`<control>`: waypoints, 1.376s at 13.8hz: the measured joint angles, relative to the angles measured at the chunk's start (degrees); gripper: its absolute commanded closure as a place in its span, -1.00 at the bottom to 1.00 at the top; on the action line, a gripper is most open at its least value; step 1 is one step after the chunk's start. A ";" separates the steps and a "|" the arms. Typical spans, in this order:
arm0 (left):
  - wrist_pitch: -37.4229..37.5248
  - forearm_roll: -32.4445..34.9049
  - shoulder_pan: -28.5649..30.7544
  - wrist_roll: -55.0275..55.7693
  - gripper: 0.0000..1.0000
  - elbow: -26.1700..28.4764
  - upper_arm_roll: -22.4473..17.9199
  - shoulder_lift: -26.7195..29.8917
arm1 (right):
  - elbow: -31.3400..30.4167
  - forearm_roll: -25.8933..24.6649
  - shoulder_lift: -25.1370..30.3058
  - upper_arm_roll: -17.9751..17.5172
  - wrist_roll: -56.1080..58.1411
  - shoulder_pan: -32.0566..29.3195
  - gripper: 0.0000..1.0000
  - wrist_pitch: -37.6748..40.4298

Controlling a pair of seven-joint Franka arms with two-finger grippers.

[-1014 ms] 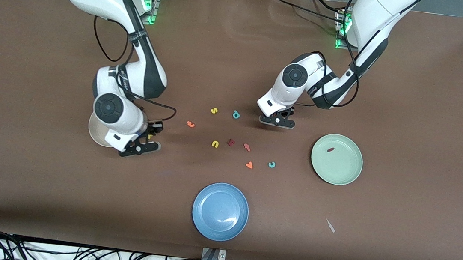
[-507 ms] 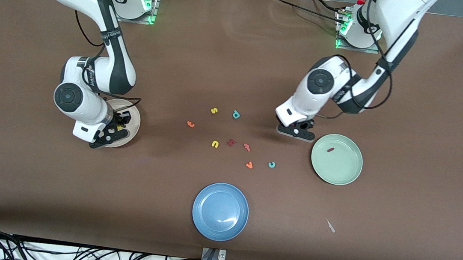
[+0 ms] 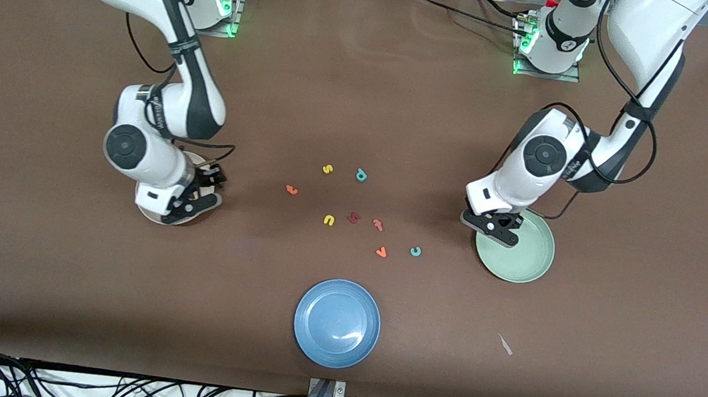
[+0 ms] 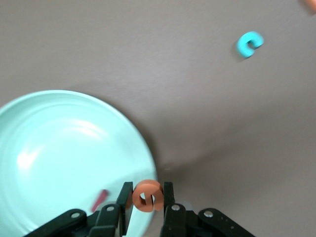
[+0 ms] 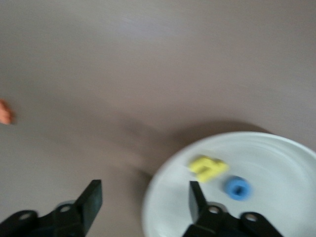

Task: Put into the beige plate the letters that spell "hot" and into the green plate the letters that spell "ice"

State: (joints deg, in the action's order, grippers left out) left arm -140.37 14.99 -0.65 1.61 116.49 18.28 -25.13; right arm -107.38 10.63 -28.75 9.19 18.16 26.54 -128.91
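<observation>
Left gripper [image 4: 147, 207] over the green plate's [image 4: 59, 148] rim, jaws clamped on the orange "e" [image 4: 147, 195] – right gripper [image 5: 143, 202] over the beige plate [image 5: 276, 163], jaws apart – yellow "h" [image 5: 208, 168] and blue "o" [image 5: 238, 188] inside

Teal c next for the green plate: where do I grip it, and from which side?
Come straight down on the teal c, which lies flat. Pinch across the closed back of its curve, one finger in the hollow and one outside. The orange v lies beside it, apart.
</observation>
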 measured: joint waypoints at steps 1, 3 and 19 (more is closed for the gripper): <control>0.00 -0.12 0.04 -3.62 0.62 -0.21 -1.10 -0.01 | 0.32 -0.01 0.00 -1.28 -1.07 0.62 -1.00 0.00; 0.00 -0.24 0.14 -10.08 0.63 -0.64 -3.10 -0.16 | 0.72 -0.02 0.00 -2.26 -1.41 2.19 -1.00 -0.03; -6.43 -8.47 0.17 -15.38 -1.00 -1.85 -4.19 -4.70 | 0.84 -0.04 -7.23 -3.21 0.23 11.25 -0.50 -13.57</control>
State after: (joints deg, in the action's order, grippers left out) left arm -146.80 6.52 -0.48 -13.77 114.65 14.09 -29.83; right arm -106.54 10.59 -35.97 5.99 18.38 37.79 -142.48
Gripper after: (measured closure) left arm 0.344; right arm 0.075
